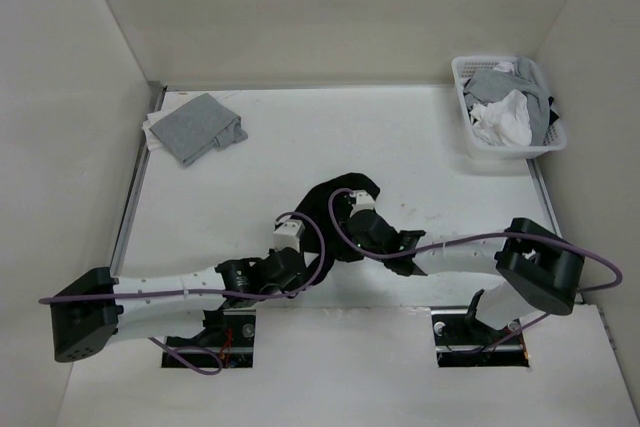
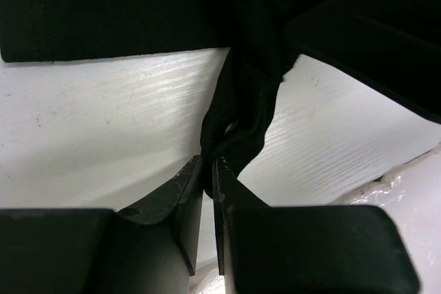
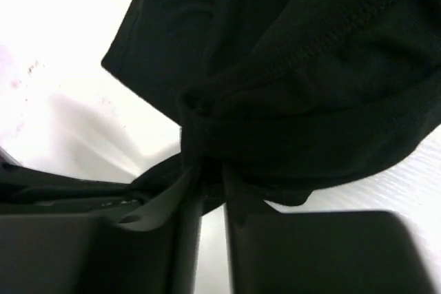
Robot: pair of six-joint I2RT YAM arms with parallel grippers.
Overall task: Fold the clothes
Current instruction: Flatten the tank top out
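Note:
The clothes (image 1: 345, 192), a black tank top, lie bunched in a heap near the middle of the white table. My left gripper (image 1: 306, 273) comes in from the lower left and is shut on a narrow twisted strap of the black fabric (image 2: 248, 101), which runs up from the fingertips (image 2: 219, 170) to the rest of the garment. From the lower right, my right gripper (image 1: 345, 210) is pinched on a thick gathered fold of the same black cloth (image 3: 296, 87). Both sets of fingers are hard to make out in the top view.
A white basket (image 1: 500, 155) holding white and grey garments stands at the back right corner. A folded light grey garment (image 1: 195, 127) lies at the back left. Walls close the table on the left, back and right.

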